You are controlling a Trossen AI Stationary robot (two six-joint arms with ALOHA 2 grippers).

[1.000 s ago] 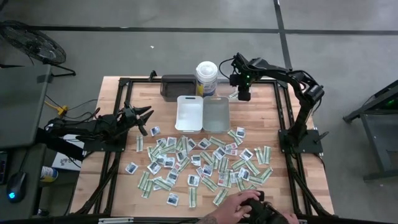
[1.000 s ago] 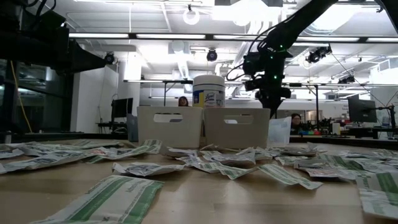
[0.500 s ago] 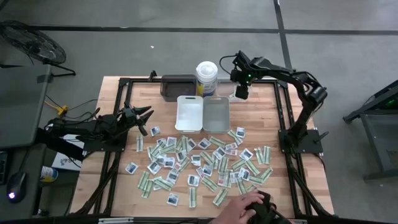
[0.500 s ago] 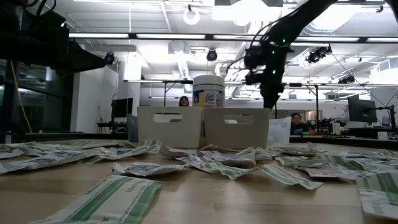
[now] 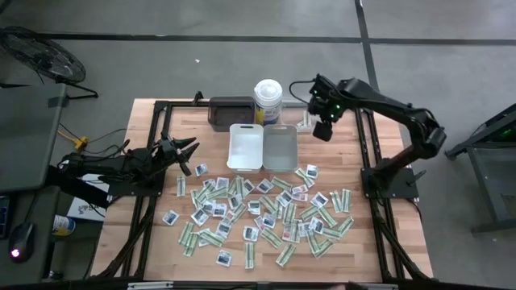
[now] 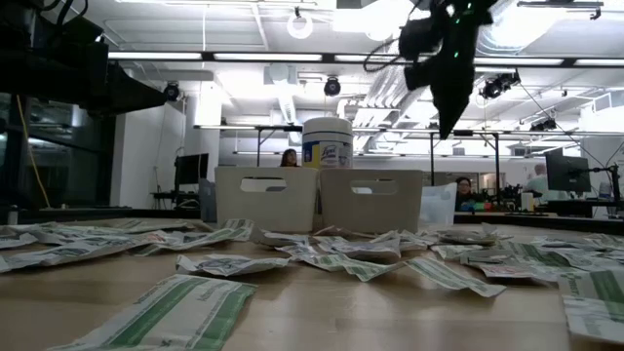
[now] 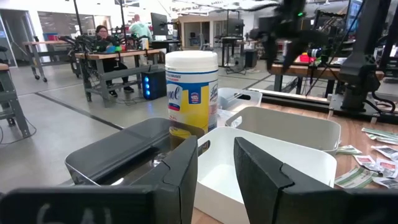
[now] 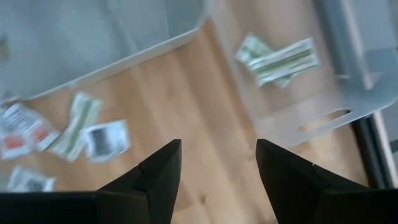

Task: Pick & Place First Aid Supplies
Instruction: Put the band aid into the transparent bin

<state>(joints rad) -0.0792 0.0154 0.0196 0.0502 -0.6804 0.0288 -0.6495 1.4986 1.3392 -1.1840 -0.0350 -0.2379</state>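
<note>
The wooden bench [image 5: 153, 250] carries everything. Near its far edge sit a dark tray [image 5: 230, 112], a white tray [image 5: 246, 146] and a grey tray [image 5: 280, 147] side by side, and a clear tray [image 8: 323, 93] holding a few green-and-white strips [image 8: 278, 59]. A tall white canister [image 5: 268, 101] stands behind the white and grey trays. The first aid packets [image 5: 258, 213] lie scattered over the middle and near part of the bench, in front of the trays. The right gripper [image 5: 323, 129] hangs in the air above the far right of the bench, beside the grey tray, fingers [image 8: 155, 177] spread and empty. The left gripper [image 5: 192, 147] waits raised above the bench's left edge, fingers [image 7: 261, 171] slightly apart, holding nothing.
</note>
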